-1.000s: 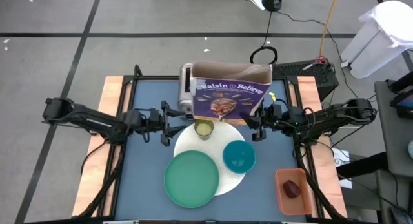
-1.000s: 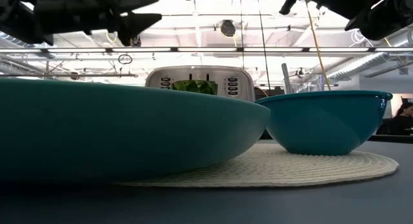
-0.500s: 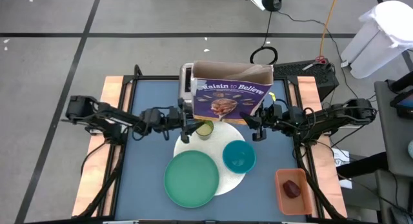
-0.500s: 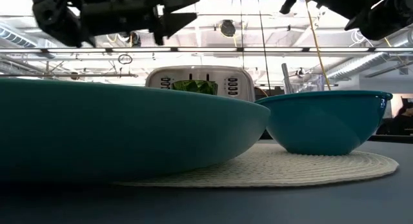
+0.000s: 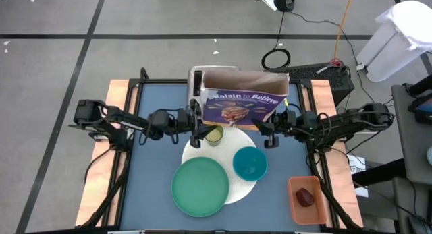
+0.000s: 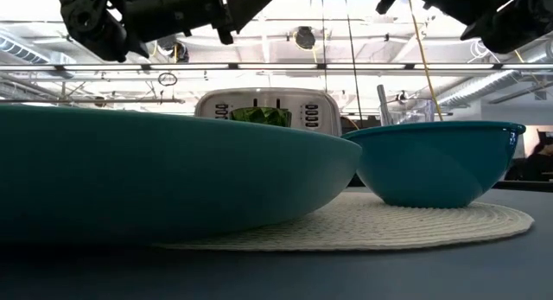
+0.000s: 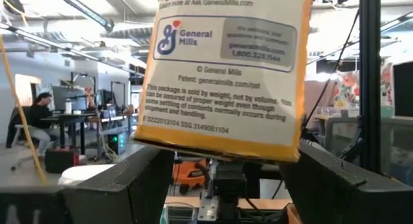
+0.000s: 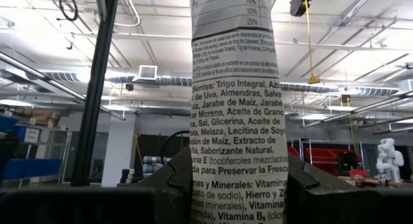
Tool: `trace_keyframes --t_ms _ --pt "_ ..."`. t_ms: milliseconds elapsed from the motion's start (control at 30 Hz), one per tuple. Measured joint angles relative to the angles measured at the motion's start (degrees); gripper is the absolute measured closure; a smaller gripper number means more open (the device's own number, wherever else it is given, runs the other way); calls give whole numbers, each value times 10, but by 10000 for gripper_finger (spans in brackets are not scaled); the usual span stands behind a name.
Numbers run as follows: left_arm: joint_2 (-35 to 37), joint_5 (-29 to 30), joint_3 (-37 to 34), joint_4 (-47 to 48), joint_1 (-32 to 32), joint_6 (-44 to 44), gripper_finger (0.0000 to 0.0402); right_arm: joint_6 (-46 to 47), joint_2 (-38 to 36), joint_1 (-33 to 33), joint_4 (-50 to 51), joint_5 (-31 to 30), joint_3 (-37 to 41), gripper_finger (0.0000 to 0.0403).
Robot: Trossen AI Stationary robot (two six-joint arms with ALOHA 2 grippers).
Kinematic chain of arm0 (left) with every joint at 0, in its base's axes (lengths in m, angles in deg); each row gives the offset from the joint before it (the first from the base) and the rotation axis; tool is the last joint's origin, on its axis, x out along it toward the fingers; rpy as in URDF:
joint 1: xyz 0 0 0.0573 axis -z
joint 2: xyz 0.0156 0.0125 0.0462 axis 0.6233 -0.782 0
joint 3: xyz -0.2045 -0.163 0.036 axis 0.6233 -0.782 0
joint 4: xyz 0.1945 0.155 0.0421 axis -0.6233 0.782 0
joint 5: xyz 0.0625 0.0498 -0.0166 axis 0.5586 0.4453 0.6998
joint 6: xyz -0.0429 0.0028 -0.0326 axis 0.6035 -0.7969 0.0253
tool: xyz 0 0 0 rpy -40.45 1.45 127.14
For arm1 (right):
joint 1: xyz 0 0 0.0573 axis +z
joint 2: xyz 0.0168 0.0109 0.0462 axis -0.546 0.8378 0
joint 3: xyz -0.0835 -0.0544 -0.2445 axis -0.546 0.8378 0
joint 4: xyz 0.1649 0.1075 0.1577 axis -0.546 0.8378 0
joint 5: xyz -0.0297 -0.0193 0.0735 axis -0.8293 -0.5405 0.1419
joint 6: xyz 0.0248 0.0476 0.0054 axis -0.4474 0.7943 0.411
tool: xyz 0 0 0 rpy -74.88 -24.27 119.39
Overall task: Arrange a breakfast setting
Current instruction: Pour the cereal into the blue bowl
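A purple cereal box (image 5: 243, 104) hangs tilted above the far middle of the table, and my right gripper (image 5: 267, 131) is shut on its right end. My left gripper (image 5: 200, 131) is open at the box's lower left corner. Its fingers stand on either side of the box's narrow yellow-edged white side panel (image 7: 222, 88); I cannot tell if they touch. A white round mat (image 5: 196, 148) carries a green plate (image 5: 200, 187), a teal bowl (image 5: 250, 163) and a yellow-green cup (image 5: 213, 134). A clear glass (image 6: 406, 110) shows in the low view behind the bowl. The dark red fruit (image 5: 306, 197) lies in a tray. My right gripper pinches the box's lower right end between its two fingers, one on each broad face, beside the narrow printed side panel (image 8: 232, 185). The fingers come level from the table's right. The box is lifted clear of the table and tilted.
The silver toaster (image 5: 196, 79) stands behind the box at the table's far edge. An orange-brown tray (image 5: 304, 207) sits at the near right corner. Bare blue table (image 5: 148, 180) lies to the left of the plate.
My left gripper has gone toward the table's right, up to the box's lower left corner, with its arm stretched out. The cereal box has tipped a little in my right gripper, and its front face shows shorter from above.
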Motion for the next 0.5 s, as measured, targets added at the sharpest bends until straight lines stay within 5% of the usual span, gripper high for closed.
trace_keyframes --t_ms 500 --pt "0 -28 -1 -35 4 -18 131 -1 -1 0 47 -1 -1 287"
